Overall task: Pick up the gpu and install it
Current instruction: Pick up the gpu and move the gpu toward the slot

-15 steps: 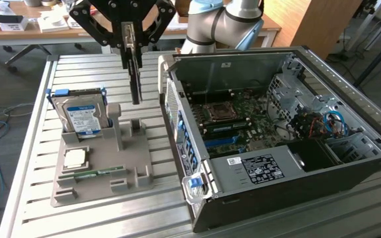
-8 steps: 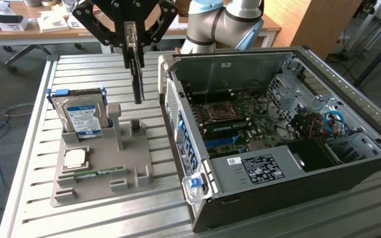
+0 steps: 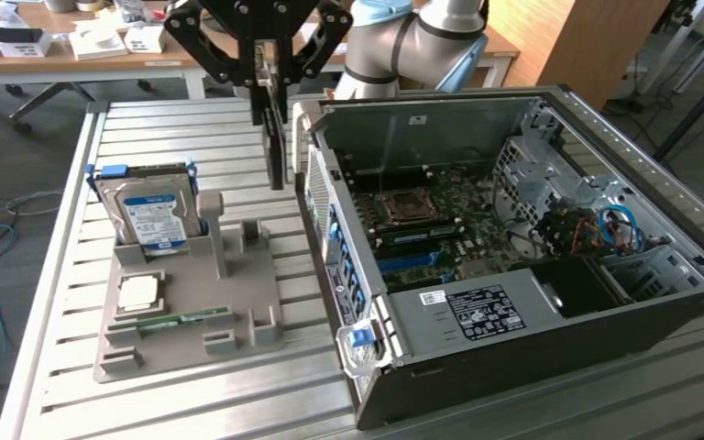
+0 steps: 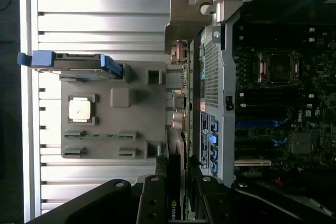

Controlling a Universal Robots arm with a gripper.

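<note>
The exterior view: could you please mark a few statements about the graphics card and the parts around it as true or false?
1. The gripper holds the graphics card above the table. True.
2. The graphics card is seated inside the computer case. False: it hangs on edge outside the case, beside its wall.
3. The hard drive stands upright in the grey holder. True.
4. The computer case is closed. False: its side is open and the motherboard shows.
</note>
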